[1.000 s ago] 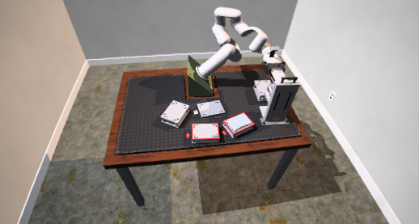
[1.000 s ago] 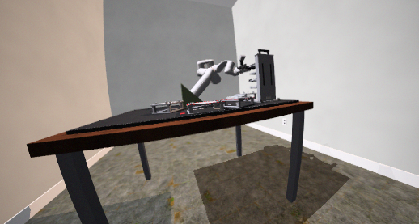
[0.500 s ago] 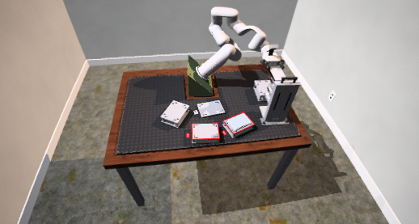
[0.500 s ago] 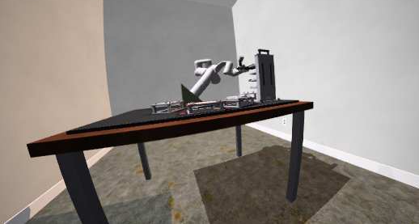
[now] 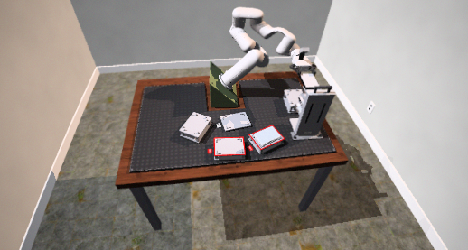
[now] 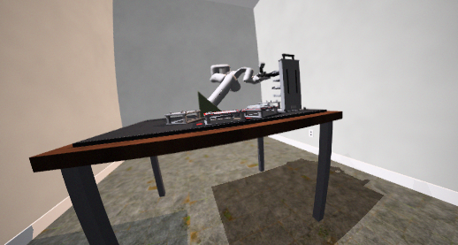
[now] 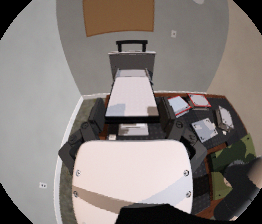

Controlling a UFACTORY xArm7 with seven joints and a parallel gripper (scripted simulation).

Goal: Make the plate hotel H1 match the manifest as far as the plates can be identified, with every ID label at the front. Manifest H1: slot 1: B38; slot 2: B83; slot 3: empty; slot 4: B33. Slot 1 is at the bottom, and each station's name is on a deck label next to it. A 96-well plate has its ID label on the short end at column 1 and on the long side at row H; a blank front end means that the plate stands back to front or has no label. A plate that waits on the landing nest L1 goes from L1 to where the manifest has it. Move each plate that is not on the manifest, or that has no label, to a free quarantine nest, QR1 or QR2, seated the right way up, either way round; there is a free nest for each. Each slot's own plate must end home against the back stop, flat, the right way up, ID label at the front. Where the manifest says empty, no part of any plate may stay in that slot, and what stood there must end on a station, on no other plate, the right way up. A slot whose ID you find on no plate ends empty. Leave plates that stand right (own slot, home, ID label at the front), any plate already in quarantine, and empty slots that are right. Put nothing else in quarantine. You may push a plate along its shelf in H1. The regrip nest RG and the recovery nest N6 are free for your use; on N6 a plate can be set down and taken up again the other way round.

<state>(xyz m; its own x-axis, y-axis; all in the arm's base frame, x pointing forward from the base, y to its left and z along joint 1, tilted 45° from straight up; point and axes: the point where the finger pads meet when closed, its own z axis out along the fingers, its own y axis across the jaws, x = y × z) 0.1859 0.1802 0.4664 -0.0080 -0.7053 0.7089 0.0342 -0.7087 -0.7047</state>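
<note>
The plate hotel H1 [image 5: 313, 114] is a dark tower with a handle at the right end of the table; it also shows in the exterior view [image 6: 289, 84] and in the wrist view [image 7: 131, 63]. My gripper [image 5: 302, 67] is level with the hotel's top and is shut on a white plate [image 5: 310, 79], gripped across its width. The plate lies flat, its far end reaching the top slot. In the wrist view the held plate [image 7: 134, 95] lies between my fingers. A white part of my own gripper fills the lower wrist view [image 7: 131, 176]. No ID labels are readable.
A white plate [image 5: 195, 126] sits on a nest left of centre, and a pale nest [image 5: 236, 120] is beside it. Two red-framed quarantine nests stand near the front edge: one [image 5: 229, 146] flat and white, the other [image 5: 266, 138] holding a plate. A green wedge [image 5: 222, 89] stands by the arm's base.
</note>
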